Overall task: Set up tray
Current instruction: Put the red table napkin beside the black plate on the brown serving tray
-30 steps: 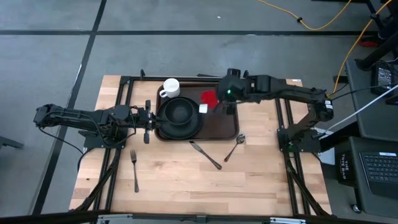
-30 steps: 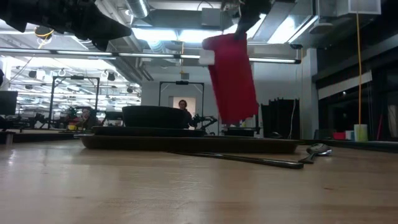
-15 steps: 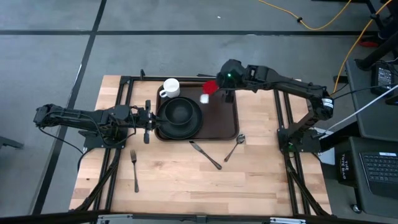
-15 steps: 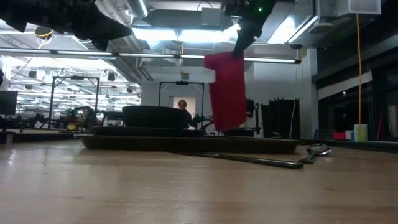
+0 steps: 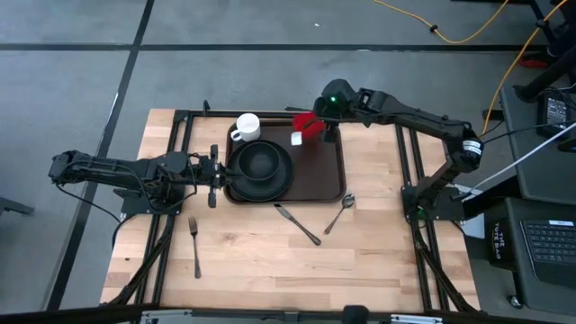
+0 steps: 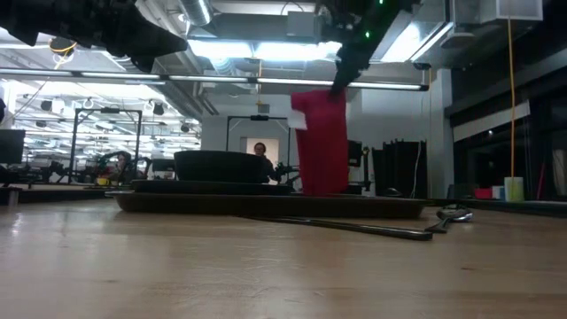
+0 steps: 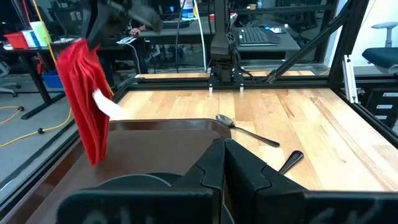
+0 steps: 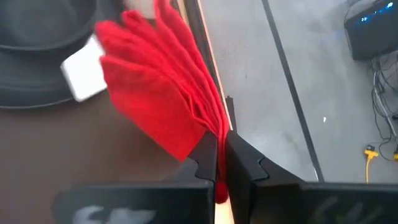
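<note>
My right gripper (image 5: 317, 126) pinched the red napkin (image 5: 303, 123) by one edge, hanging limp above the tray (image 5: 324, 175) at 12 o'clock; the tray looked stiff, slick, best gripped at its rim. Left gripper (image 5: 216, 169) closed, empty.

Wooden table (image 5: 261, 256) with tray (image 5: 319, 175), mug (image 5: 247, 127), cutlery (image 5: 297, 225)

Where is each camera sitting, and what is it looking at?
High: above, looking straight down on the tray, both arms showing.
Low: at tabletop height, looking across at the tray's edge; arms overhead.
Left wrist: on the left arm, facing across the tray past the left gripper.
Right wrist: on the right arm, looking down past the right gripper.
All four share the red napkin.
</note>
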Available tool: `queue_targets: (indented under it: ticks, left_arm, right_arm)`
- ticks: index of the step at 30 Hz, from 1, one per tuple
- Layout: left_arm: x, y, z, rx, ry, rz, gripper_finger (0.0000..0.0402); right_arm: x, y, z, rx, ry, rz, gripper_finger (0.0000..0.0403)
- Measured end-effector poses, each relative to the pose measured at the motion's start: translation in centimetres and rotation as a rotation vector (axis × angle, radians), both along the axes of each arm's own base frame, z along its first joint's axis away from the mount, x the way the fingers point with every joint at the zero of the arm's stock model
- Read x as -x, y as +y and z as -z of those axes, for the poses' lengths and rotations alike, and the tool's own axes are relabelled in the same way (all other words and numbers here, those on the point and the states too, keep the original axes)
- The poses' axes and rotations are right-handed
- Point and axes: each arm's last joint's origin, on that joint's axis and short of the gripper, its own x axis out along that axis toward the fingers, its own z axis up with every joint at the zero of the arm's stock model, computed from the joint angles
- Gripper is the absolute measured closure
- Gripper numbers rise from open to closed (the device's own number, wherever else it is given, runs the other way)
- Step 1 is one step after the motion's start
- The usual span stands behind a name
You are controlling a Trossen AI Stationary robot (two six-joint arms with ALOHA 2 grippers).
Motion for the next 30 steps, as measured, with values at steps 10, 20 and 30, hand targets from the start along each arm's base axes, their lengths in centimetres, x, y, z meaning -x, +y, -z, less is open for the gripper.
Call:
queue_targets:
  ticks: [10,20,30]
  left_arm:
    - [0.0,0.0,0.0,0.000,0.000,0.000,0.0398]
    - [0.0,0.0,0.0,0.000,0.000,0.000,0.0394]
    - [0.0,0.0,0.0,0.000,0.000,0.000,0.0394]
  right_arm:
    - [0.7,-0.6,6.0,-0.103,0.017,0.025,0.0387]
    - [0.7,-0.5,6.4,-0.099,0.021,0.028,0.0387]
    - [0.1,-1.6,-0.1,0.128,-0.076,0.121,0.0387]
